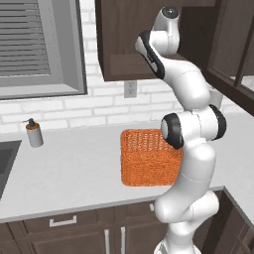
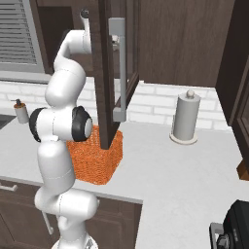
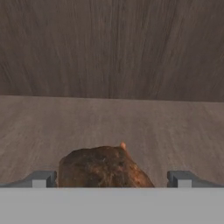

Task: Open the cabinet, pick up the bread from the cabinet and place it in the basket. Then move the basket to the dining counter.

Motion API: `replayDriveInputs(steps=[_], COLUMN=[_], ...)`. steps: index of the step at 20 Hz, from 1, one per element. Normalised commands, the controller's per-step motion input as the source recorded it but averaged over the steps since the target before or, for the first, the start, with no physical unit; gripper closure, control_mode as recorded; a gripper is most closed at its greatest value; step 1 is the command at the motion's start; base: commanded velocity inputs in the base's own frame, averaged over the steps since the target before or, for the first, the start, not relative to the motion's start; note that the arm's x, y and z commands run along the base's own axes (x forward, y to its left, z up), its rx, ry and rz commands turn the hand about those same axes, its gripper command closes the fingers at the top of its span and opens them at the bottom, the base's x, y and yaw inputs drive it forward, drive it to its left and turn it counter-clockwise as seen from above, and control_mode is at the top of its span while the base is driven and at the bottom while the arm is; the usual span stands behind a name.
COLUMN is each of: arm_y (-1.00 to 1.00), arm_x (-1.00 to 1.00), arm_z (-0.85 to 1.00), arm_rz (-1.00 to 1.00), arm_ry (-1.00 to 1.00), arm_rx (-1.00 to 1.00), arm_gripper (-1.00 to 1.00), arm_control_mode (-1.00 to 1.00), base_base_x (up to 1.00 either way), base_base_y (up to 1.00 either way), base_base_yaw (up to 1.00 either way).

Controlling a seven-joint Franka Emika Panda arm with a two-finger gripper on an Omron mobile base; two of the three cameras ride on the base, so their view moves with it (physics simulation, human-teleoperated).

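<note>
Up inside the cabinet [image 2: 160,44], we have our gripper [image 3: 112,179] spread wide, its two finger tips [image 3: 39,179] standing on either side of the bread [image 3: 103,168] with clear gaps between them and the loaf, so nothing is pinched. The bread is a dark brown, mottled lump sitting on the wooden cabinet shelf [image 3: 112,127], with the wood-grain back wall behind it. From the base views, we see our arm reaching up from below into the cabinet opening, past the open cabinet door [image 2: 116,73] with its long vertical silver handle [image 2: 119,68], which swings out over the bench [image 1: 74,168]. The orange wicker basket [image 1: 146,158] stands on the bench directly under the cabinet, close behind our arm's elbow, its top open. Farther left on the bench, near the edge of the sink [image 1: 7,158], is a small soap dispenser [image 1: 33,133], and a window with blinds [image 1: 30,39] sits above it. To the right, a paper towel roll [image 2: 186,119] stands upright on the bench against the white brick wall, well apart from the basket.
</note>
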Motion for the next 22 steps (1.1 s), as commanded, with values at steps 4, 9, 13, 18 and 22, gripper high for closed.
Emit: replayDriveInputs(steps=[4,9,13,18,22], arm_y=[0.00,0.06,0.19,0.19,0.15], arm_x=[-0.01,0.00,0.00,0.00,0.00], arm_z=[0.00,0.00,0.00,-0.01,-0.15], arm_rz=[0.00,-0.01,-0.04,-0.05,-0.05], arm_ry=[0.00,0.00,0.00,0.04,0.04], arm_rx=[0.00,0.00,0.00,0.00,0.00], arm_gripper=[-1.00,-1.00,-1.00,-1.00,-1.00], arm_control_mode=[-1.00,-1.00,-1.00,-1.00,-1.00], base_base_x=[0.00,0.00,0.00,0.00,0.00], base_base_y=[0.00,0.00,0.00,0.00,0.00], base_base_yaw=[0.00,0.00,0.00,0.00,0.00])
